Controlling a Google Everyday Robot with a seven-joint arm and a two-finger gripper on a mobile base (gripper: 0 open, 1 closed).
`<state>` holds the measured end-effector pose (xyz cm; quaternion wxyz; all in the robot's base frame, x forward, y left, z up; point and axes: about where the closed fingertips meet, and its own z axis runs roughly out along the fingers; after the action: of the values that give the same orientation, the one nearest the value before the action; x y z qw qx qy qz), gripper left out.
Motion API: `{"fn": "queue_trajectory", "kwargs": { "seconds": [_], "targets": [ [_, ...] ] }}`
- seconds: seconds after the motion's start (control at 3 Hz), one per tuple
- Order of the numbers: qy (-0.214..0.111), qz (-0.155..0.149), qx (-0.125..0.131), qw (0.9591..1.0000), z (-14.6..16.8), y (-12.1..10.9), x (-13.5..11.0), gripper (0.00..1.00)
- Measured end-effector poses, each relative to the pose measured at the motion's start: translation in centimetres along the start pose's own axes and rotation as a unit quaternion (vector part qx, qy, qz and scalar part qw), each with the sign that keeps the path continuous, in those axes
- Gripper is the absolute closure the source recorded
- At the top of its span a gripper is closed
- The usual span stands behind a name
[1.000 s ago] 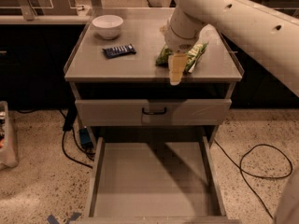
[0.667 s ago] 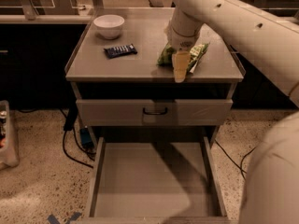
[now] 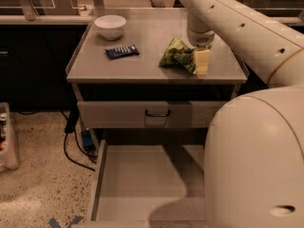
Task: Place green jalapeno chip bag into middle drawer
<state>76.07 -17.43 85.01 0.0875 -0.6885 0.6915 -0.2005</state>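
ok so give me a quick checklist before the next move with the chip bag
1. Gripper at the green jalapeno chip bag: ok, it sits against the bag's right side.
2. Grasp secure: cannot tell.
3. Bag lifted: not ok, it lies on the cabinet top.
4. Middle drawer open: ok, pulled out at the bottom.
5. Drawer floor free: ok where visible; the robot arm hides its right part.
6. Dark blue snack bar wrapper and white bowl apart from the bag: ok.
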Motion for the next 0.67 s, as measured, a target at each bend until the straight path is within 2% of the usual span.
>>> {"fn": "queue_trajectory", "kwargs": {
  "seconds": [0.67],
  "targets": [
    [0.002,0.002,0.0,1.0,0.01,-0.04,0.24,0.41]
  ]
}}
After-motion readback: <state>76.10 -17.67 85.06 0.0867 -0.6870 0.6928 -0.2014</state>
